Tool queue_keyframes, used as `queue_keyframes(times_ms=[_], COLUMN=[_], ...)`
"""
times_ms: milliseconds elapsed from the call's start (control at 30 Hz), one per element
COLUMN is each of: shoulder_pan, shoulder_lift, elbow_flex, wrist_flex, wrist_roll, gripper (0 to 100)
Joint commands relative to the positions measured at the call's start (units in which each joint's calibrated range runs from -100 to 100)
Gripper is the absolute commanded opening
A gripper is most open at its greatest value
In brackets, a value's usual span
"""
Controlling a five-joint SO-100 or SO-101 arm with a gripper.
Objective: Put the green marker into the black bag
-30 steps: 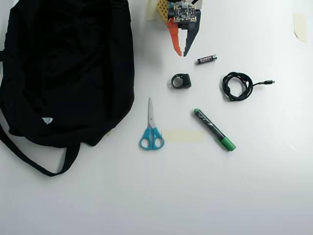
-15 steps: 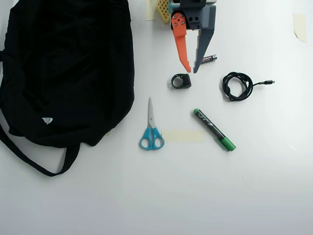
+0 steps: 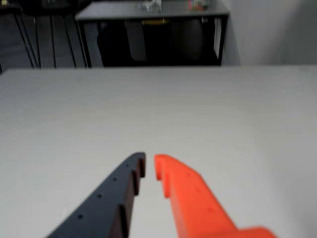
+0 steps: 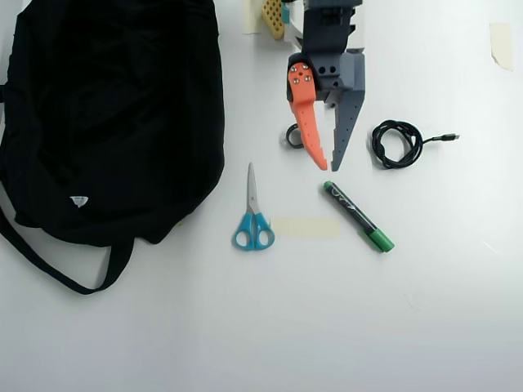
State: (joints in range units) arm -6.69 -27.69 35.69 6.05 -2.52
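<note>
In the overhead view the green marker (image 4: pixel 357 215) lies slanted on the white table, green cap at its lower right end. The black bag (image 4: pixel 114 114) fills the upper left, its strap trailing down. My gripper (image 4: pixel 328 167), one finger orange and one grey, points down the picture. Its tips hover high above the table. The tips stand shut with only a thin slit between them and nothing held. The wrist view shows the gripper (image 3: pixel 149 164) over bare table; neither the marker nor the bag appears there.
Blue-handled scissors (image 4: pixel 253 216) lie between bag and marker, beside a strip of pale tape (image 4: pixel 305 226). A coiled black cable (image 4: pixel 396 143) lies right of the gripper. A small black ring-shaped piece (image 4: pixel 292 135) peeks out from under the orange finger.
The arm has reached down the overhead view from the top edge, past the small black piece, toward the marker's upper end. It now covers the battery. The finger spacing looks unchanged.
</note>
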Motion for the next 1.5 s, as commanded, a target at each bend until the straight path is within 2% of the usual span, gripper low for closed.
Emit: queue_keyframes(times_ms=[0, 533, 833, 1000, 1167, 1467], shoulder_pan=[-0.27, -0.34, 0.25, -0.34, -1.62, -2.14], shoulder_lift=[3.21, 20.72, 22.21, 20.88, 20.22, 13.50], elbow_flex=[-3.80, -26.62, -25.99, -20.06, -22.93, -30.12], wrist_flex=[-7.78, -8.04, -7.86, -7.86, 2.65, 32.45], wrist_roll=[0.37, 0.42, 0.42, 0.42, 0.42, 0.42], gripper=[2, 2, 2, 2, 2, 2])
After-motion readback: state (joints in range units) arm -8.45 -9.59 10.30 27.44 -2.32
